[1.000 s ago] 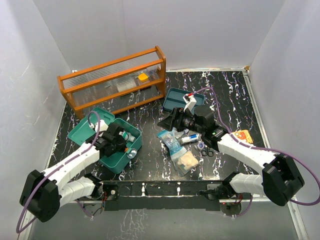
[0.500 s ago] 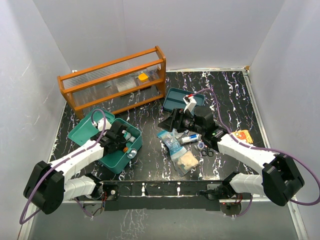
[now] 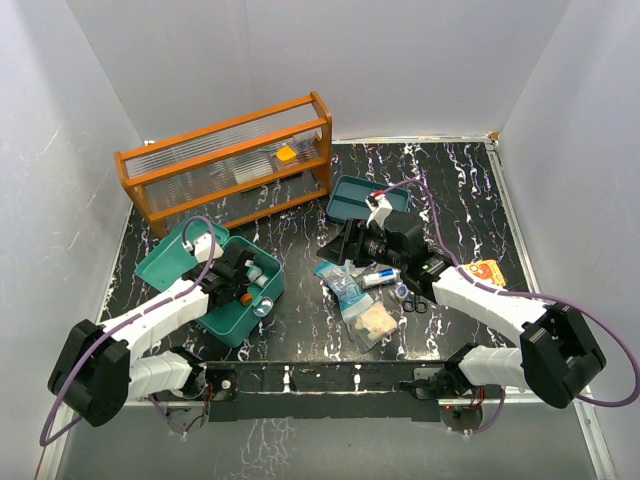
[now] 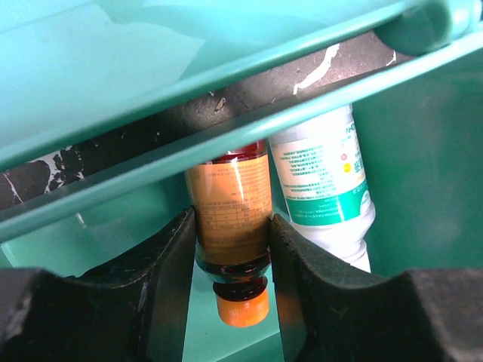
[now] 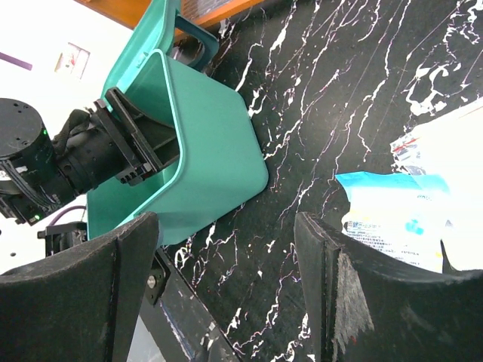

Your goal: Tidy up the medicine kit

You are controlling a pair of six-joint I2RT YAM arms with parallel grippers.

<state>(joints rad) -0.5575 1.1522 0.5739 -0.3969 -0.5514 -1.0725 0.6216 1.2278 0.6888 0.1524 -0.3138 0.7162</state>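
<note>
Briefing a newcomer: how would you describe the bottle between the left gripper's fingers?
Find the open teal medicine kit on the table, front left. Two bottles lie side by side inside; this one sits between the left gripper's fingers. It is the amber bottle with an orange cap, not the white bottle with green print.

Our left white-shelled arm point(image 3: 150, 315) and right white-shelled arm point(image 3: 480, 298) carry black joints and shoulders; a thin purple cable point(image 3: 196, 219) trails each; thick matte-black gripper fingers point(image 4: 162, 290) curve inward.
</note>
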